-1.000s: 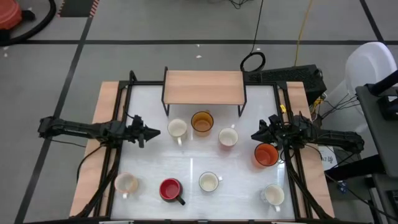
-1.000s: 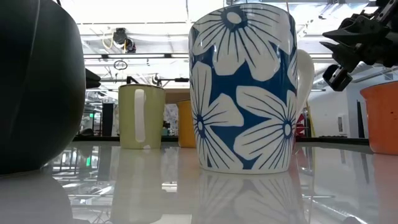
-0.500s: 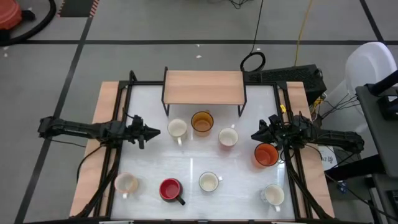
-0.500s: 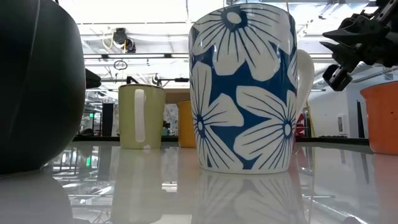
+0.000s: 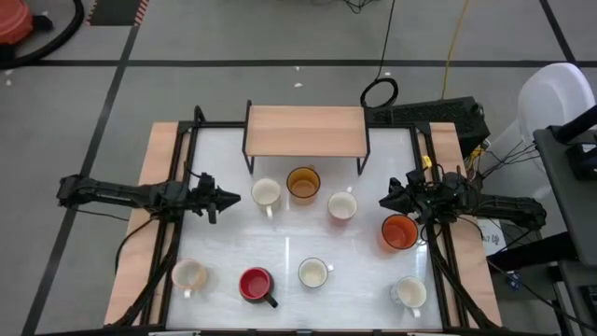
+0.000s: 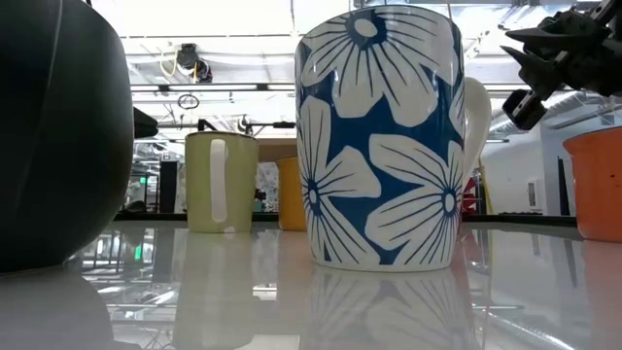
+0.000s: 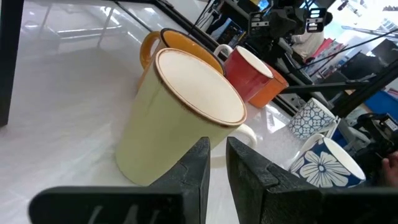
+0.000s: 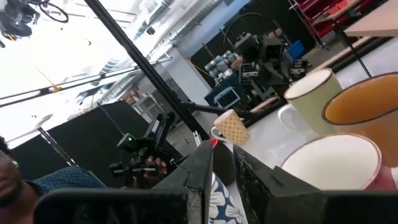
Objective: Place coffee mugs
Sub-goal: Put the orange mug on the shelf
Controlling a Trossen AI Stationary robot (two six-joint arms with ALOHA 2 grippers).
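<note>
Presently I note eight coffee mugs standing on the white table, left gripper beside the cream mug, fingers nearly together, empty, right gripper above the orange mug, likewise.

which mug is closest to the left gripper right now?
The cream mug, leftmost of the row in front of the wooden shelf. It stands just off the left gripper; every other mug is farther.

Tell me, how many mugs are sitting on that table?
8: a back row near the wooden shelf, cream mug, amber mug, red mug, orange mug; a front row, tan mug, second red mug, flowered mug, patterned mug. None seems hidden.
</note>
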